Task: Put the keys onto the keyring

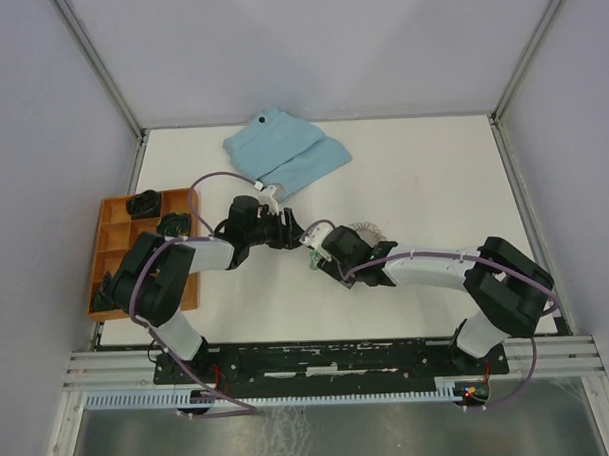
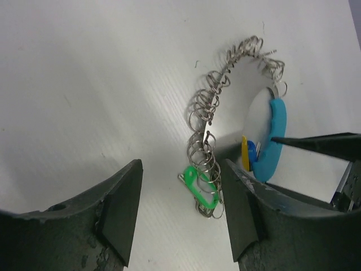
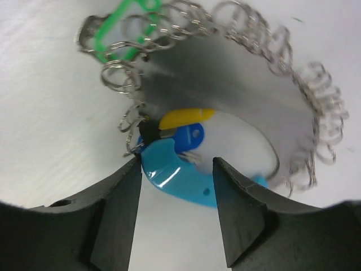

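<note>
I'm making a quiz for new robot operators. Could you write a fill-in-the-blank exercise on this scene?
1. The key tag lying among the chain rings of the keyring is ___.
2. The folded cloth is light ___.
3. The tray with compartments is ___.
4. The left end effector and the right end effector both stand ___.
Missing words: green; blue; orange; open.

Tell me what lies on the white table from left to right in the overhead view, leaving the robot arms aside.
orange plastic tray with compartments → folded light-blue cloth → keyring of grey metal chain links
</note>
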